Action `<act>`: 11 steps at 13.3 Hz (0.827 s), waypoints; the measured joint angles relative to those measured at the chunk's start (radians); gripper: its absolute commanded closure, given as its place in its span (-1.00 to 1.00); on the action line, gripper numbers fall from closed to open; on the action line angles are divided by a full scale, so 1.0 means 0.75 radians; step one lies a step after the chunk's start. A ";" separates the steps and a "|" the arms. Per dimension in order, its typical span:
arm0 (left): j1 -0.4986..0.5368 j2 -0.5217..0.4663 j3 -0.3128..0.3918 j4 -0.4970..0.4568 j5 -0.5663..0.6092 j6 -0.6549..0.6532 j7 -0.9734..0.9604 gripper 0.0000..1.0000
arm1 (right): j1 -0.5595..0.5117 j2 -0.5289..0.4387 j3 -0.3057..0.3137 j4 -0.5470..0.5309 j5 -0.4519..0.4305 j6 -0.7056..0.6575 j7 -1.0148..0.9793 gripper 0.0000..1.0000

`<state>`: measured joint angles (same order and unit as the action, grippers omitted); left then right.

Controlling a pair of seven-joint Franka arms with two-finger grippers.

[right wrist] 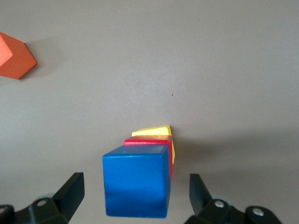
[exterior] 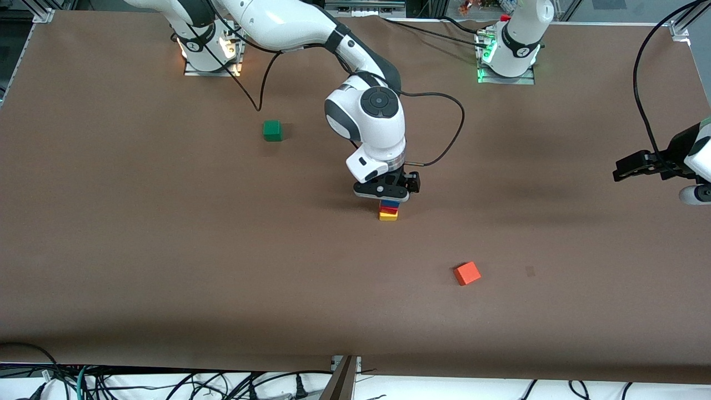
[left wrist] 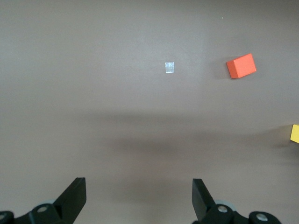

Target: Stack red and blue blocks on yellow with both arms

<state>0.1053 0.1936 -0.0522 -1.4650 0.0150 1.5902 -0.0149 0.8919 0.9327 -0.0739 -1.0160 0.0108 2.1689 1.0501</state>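
A: Stack status?
B: Blue block point(exterior: 390, 204) on red block point(exterior: 390, 210) on yellow block point(exterior: 387, 216), mid-table. Right gripper point(exterior: 383, 191) directly over it, fingers spread, released.
A: Left gripper point(exterior: 630, 168)?
B: Spread wide, empty, waiting over the table's left-arm end.

Five cubes are counted on the table point(exterior: 111, 250): one blue point(right wrist: 135, 186), one red point(right wrist: 147, 140), one yellow point(right wrist: 154, 131), one orange point(exterior: 467, 273) and one green point(exterior: 272, 130). Two arms are seen, each with one tool: right point(exterior: 383, 195) and left point(exterior: 625, 169).
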 measured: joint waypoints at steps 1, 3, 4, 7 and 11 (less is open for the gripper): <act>0.000 0.000 0.000 0.000 0.000 0.000 0.000 -1.00 | -0.001 0.000 -0.007 0.006 0.000 -0.024 0.000 -0.99; 0.000 0.000 0.000 0.002 0.000 0.000 0.000 -1.00 | -0.023 -0.010 -0.023 0.031 0.000 -0.110 0.000 -0.99; 0.000 0.000 0.000 0.002 0.000 0.000 0.000 -1.00 | -0.055 -0.028 -0.026 0.047 0.000 -0.165 0.000 -0.99; 0.000 0.001 0.000 0.003 0.000 0.000 0.000 -1.00 | -0.205 -0.139 -0.026 0.072 0.049 -0.358 -0.034 -0.99; 0.000 0.003 -0.001 0.004 0.000 0.000 0.000 -1.00 | -0.467 -0.334 -0.032 0.078 0.212 -0.674 -0.334 -0.99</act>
<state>0.1050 0.1957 -0.0528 -1.4622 0.0150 1.5903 -0.0149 0.5417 0.6823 -0.0978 -0.9578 0.1695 1.6631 0.7996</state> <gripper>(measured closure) 0.000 0.000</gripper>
